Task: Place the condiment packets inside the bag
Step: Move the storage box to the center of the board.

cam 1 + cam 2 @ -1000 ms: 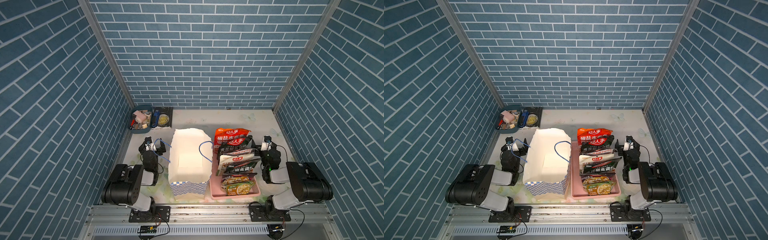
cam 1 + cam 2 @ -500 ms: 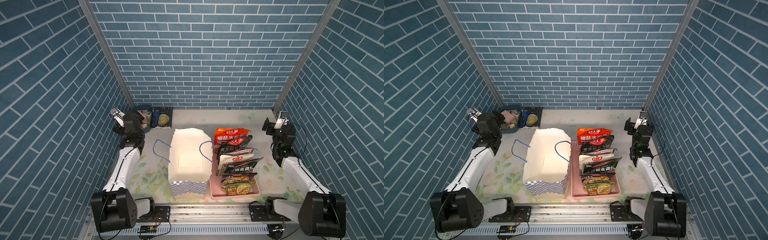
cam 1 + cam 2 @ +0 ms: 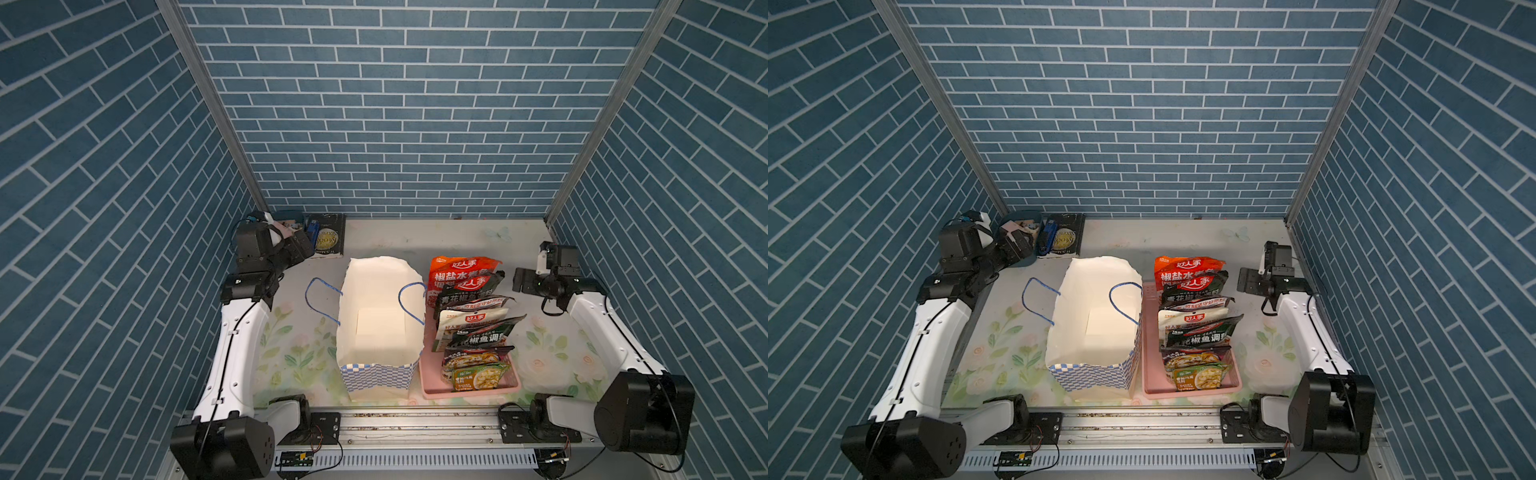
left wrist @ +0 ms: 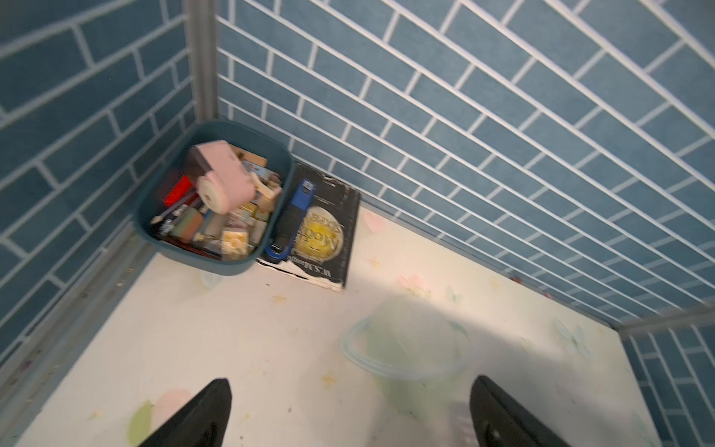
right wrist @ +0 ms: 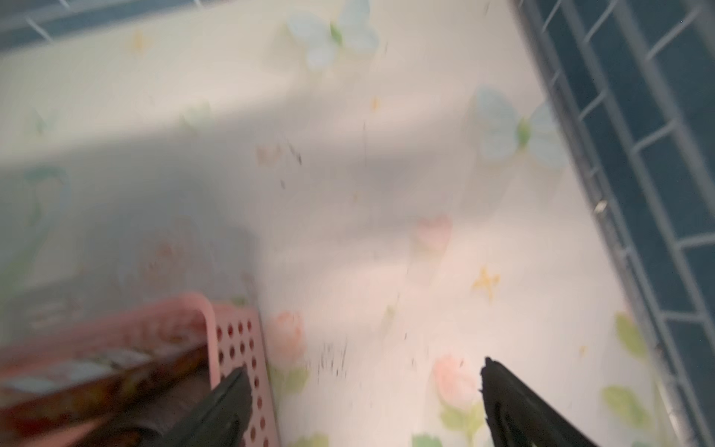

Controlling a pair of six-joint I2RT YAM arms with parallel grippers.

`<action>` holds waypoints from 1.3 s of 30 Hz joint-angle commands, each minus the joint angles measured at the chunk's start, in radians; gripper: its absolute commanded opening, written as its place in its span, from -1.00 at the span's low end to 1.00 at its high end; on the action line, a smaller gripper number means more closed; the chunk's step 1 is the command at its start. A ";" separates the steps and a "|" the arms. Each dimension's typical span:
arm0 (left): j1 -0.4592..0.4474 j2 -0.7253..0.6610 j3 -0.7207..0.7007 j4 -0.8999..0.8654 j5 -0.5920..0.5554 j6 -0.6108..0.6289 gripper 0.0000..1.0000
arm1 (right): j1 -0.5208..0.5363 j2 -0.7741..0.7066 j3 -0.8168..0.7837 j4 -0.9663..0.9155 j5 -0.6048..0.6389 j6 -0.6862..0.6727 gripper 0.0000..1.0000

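Note:
The bag stands open and upright mid-table in both top views, checked blue and white outside, white and empty inside, left cord handle flopped outward, the right one inward. Right of it, several condiment packets stand in a row in a pink basket, the orange one at the back. My left gripper is open above bare table near the back left corner. My right gripper is open, just right of the basket's far end, holding nothing. One packet's edge shows blurred in the right wrist view.
The pink basket sits against the bag's right side. A blue tray of small items and a black book with a blue stapler on it lie in the back left corner. Brick-patterned walls close three sides.
Both arms unfolded from beside the bag and basket and reached toward the back. Since half a second ago the right gripper has risen a little; the left has turned inward.

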 commanded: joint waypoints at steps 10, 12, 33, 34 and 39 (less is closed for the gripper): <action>-0.214 0.045 0.061 -0.156 0.077 0.067 0.99 | 0.071 -0.049 -0.129 -0.104 -0.255 0.059 0.73; -0.230 0.044 0.065 -0.178 0.063 0.083 0.99 | 0.088 -0.052 -0.141 -0.107 -0.279 0.054 0.70; -0.236 -0.010 0.076 -0.163 -0.069 0.061 0.99 | 0.167 0.054 -0.144 -0.006 -0.122 0.076 -0.48; -0.236 -0.010 0.078 -0.165 -0.070 0.060 0.99 | 0.165 0.066 -0.134 0.001 -0.107 0.075 -0.57; -0.236 -0.015 0.088 -0.176 -0.073 0.058 0.99 | 0.123 0.157 -0.047 0.016 -0.015 0.026 -1.00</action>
